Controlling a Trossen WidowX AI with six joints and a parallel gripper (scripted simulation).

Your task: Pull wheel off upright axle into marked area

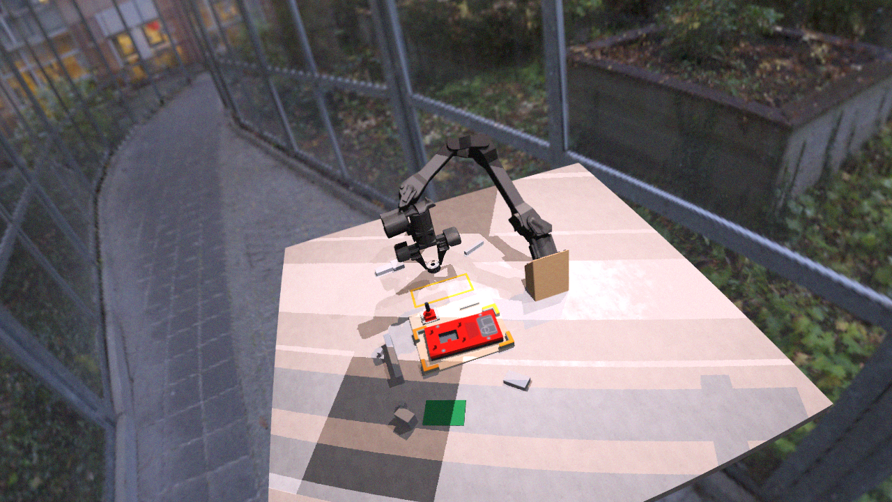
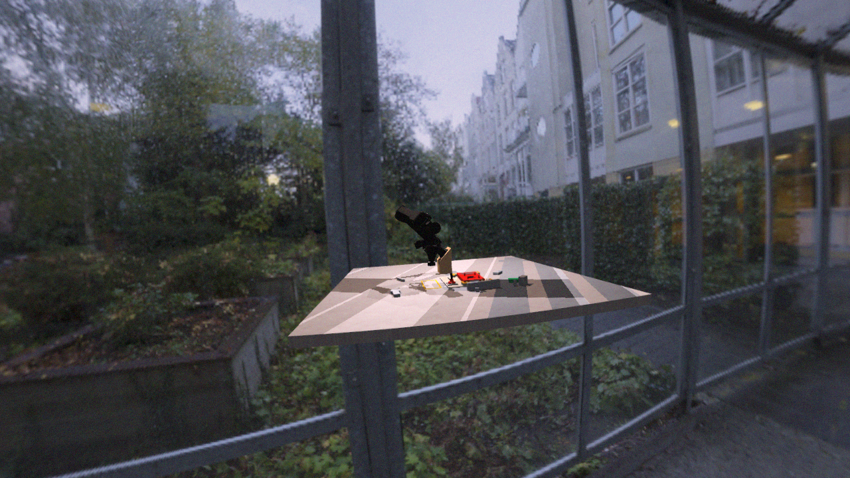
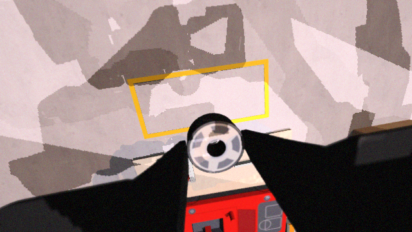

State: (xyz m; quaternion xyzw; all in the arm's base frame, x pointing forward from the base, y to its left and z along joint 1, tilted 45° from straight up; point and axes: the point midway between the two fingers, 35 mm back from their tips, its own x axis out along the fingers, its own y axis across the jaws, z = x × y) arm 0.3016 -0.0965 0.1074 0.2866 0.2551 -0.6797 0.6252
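While the arm (image 1: 499, 180) arches over the far side of the table (image 1: 624, 349), its gripper (image 3: 215, 149) is clamped on the wheel (image 3: 215, 151), a small black-tyred disc with a pale grey spoked face and a dark hub hole, pinched between the two black fingers. Seen from the wrist, the wheel hangs in the air, clear of the table, just at the near edge of the yellow-outlined marked area (image 3: 138, 106). From the top view, the gripper (image 1: 431, 265) hovers beside the far left corner of that rectangle (image 1: 440, 291), while the upright axle (image 1: 428, 310) stands bare on its red base at the corner of the red board (image 1: 463, 334), apart from the wheel. A tan cardboard box (image 1: 547, 275) stands by the arm's foot.
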